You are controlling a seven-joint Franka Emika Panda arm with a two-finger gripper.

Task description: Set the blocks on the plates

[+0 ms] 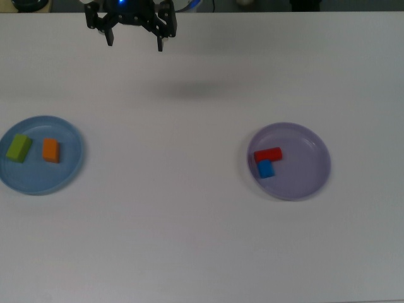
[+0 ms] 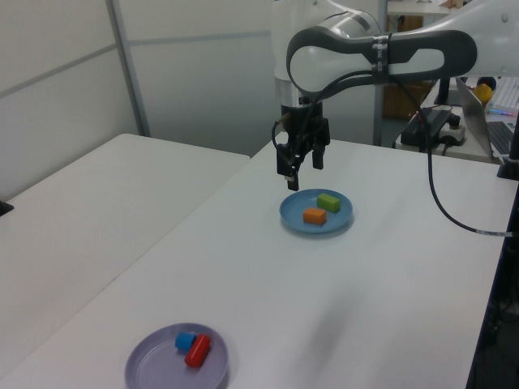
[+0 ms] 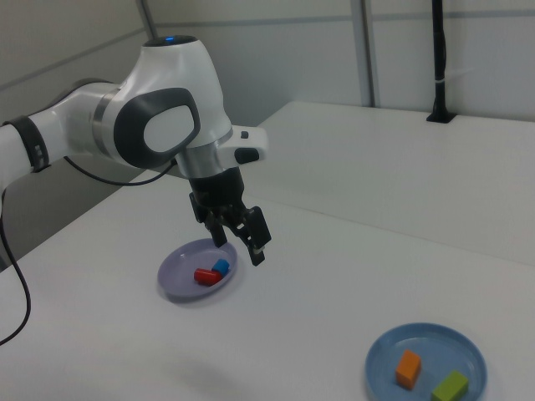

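Blocks sit on both plates, two on each. The orange block [image 1: 51, 151] and the lime-green block [image 1: 19, 148] lie side by side, a little apart, on the light blue plate [image 1: 68, 169]. This plate is at the top view's left. The red block [image 1: 268, 154] and the blue cube [image 1: 266, 169] touch each other on the lavender plate [image 1: 303, 170], which is at the top view's right. The two plates are well apart.

The gripper [image 1: 134, 44] hangs in the air above the far edge of the white table [image 1: 189, 240]. Its two fingers are spread wide and hold nothing. A soft grey shadow [image 1: 196, 89] lies on the table near it.

In the left view, the white and grey robot arm [image 2: 381, 50] bends over the table. Pale wall panels [image 2: 195, 73] stand behind it. A black cable [image 2: 446, 194] hangs from the arm. A second white table [image 2: 89, 211] stands just beside the first, at the left view's left. In the right view, a black pole [image 3: 437, 58] stands on another white table top.
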